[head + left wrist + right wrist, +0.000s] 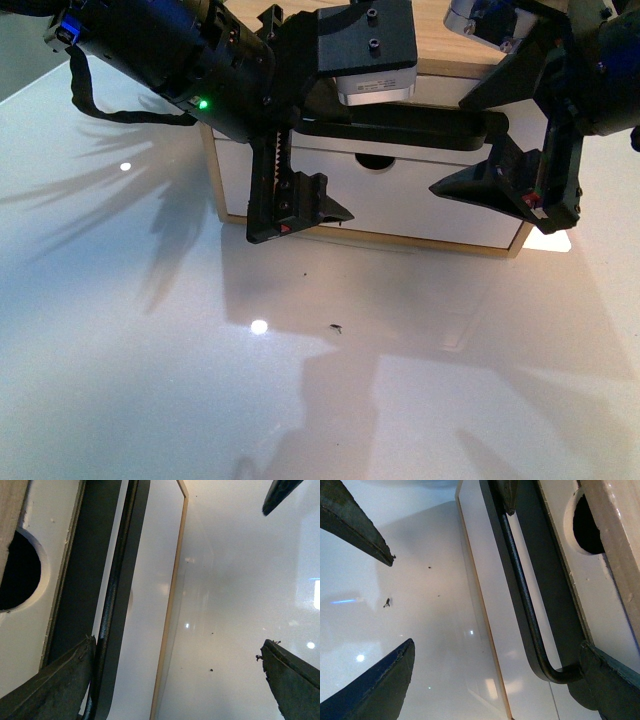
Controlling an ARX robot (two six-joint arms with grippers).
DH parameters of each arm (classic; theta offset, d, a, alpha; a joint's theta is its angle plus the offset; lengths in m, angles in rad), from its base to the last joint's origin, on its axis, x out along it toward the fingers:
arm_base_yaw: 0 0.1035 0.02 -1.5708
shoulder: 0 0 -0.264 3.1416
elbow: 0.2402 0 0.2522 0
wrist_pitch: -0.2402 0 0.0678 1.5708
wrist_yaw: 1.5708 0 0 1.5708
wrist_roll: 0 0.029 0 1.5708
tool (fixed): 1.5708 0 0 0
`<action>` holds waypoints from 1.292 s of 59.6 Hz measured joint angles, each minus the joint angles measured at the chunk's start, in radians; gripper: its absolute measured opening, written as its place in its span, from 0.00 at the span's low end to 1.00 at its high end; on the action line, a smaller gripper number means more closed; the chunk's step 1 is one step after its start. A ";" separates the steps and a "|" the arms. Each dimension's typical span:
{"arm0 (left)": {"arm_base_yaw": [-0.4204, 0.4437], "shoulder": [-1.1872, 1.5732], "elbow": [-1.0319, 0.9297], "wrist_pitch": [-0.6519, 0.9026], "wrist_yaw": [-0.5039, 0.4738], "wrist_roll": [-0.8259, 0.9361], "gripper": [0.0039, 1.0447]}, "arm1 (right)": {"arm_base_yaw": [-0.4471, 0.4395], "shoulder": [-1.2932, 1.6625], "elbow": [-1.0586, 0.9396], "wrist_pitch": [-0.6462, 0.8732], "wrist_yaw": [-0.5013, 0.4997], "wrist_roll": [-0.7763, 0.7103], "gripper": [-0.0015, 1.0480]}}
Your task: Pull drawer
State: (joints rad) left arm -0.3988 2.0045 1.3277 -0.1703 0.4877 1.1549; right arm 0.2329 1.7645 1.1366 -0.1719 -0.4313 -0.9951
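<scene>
Front: the white drawer [450, 92] with black bar handle [400, 128] sits just beyond the left gripper [305, 165] and right gripper [475, 145], both spread wide. Left wrist: one finger [55, 685] touches the bar, near the half-round notch [20, 570]. Right wrist: one finger [612, 677] sits at the bar's bent end.

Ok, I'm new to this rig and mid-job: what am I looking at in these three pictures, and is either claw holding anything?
It is a robot with two arms, each ending in a two-fingered gripper. The front picture comes from a camera on its body, looking forward. The other two come from a camera on each wrist. Ahead, on a glossy white table, stands a wooden cabinet with a white drawer that has a black bar handle. The left gripper and right gripper are both open and hold nothing. Each has one finger in by the handle and the other out over the table. Only a few dark specks lie on the table.
</scene>
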 joint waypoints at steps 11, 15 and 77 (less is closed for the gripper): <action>0.008 0.008 0.003 0.003 0.010 0.000 0.93 | -0.003 0.049 0.032 0.014 -0.011 0.012 0.91; 0.011 0.012 0.003 0.007 0.010 0.000 0.93 | -0.005 0.061 0.038 0.017 -0.016 0.016 0.91; 0.006 0.026 0.001 0.000 0.012 -0.010 0.93 | -0.010 0.109 0.065 -0.092 -0.029 -0.040 0.91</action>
State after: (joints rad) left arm -0.3927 2.0308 1.3285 -0.1703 0.4995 1.1450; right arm 0.2230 1.8732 1.2018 -0.2634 -0.4599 -1.0351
